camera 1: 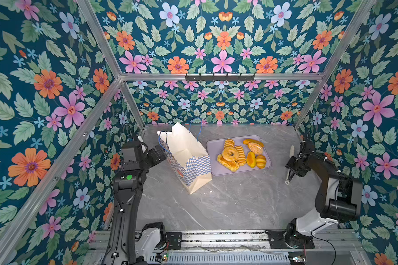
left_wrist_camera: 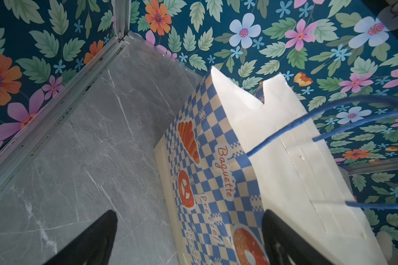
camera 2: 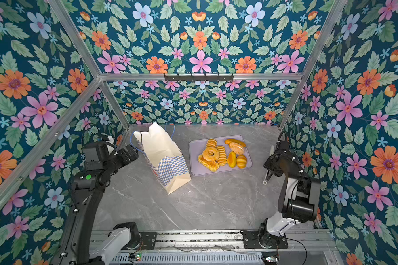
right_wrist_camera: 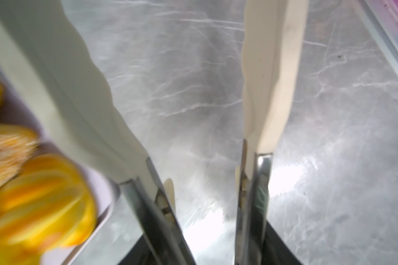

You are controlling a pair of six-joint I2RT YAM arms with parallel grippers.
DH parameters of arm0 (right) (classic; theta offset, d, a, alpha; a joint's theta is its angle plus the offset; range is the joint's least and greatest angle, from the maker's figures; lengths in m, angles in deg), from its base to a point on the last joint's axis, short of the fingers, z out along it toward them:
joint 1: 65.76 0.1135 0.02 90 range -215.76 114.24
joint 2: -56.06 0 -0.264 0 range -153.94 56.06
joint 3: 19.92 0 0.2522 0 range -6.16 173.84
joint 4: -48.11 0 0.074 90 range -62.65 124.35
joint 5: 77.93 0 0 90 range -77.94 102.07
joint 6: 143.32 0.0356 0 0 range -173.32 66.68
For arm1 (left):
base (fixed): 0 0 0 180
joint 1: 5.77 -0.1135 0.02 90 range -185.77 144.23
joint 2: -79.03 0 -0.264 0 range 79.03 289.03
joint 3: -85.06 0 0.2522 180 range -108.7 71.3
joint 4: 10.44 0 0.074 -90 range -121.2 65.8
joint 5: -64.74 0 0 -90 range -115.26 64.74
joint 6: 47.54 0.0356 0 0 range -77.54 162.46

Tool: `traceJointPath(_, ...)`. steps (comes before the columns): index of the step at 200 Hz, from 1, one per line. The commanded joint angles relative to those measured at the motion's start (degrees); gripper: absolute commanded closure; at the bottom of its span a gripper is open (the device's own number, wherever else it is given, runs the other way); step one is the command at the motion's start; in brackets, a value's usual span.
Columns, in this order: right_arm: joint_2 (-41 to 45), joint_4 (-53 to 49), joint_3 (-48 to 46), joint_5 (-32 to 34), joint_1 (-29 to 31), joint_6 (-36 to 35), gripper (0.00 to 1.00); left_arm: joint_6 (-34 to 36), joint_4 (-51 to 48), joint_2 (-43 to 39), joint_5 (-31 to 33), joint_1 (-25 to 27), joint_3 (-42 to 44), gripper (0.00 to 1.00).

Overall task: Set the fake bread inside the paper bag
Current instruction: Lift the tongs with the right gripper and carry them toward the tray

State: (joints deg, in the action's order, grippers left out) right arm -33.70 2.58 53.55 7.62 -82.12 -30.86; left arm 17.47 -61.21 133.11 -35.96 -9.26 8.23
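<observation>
Both top views show the fake bread heaped on a lilac tray, just beside the open paper bag on the tabletop. The right tool is clamped on tongs near the tray. The left tool stands apart at the bag's wall, gripping nothing. Unsteadied, the bag could tip when bread drops in, and pastries may slip from the tongs.

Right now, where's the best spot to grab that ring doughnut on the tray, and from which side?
Probably from above, pinching across its outer rim. The ring doughnut lies hole-up on top of the ridged rolls, so its upper edge is free, while its neighbours crowd it lower down.
</observation>
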Motion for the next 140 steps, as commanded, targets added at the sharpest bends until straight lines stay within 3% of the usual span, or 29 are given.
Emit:
traceJointPath(1, 3.1, -0.5, -1.0, -7.0, 0.0, 2.1, 0.48, 0.8, -0.2, -0.3, -0.7, 0.0, -0.4, 0.0)
traceJointPath(44, 10.7, -0.3, -3.3, -17.7, 0.0, 5.1, 0.45, 1.2, -2.1, -1.0, -0.2, 0.0, -1.3, 0.0)
traceJointPath(140, 25.3, -9.1, -7.7, -18.7, 2.0, 4.4, 0.51, 1.9, -4.0, -1.0, -0.8, 0.0, -2.5, 0.0)
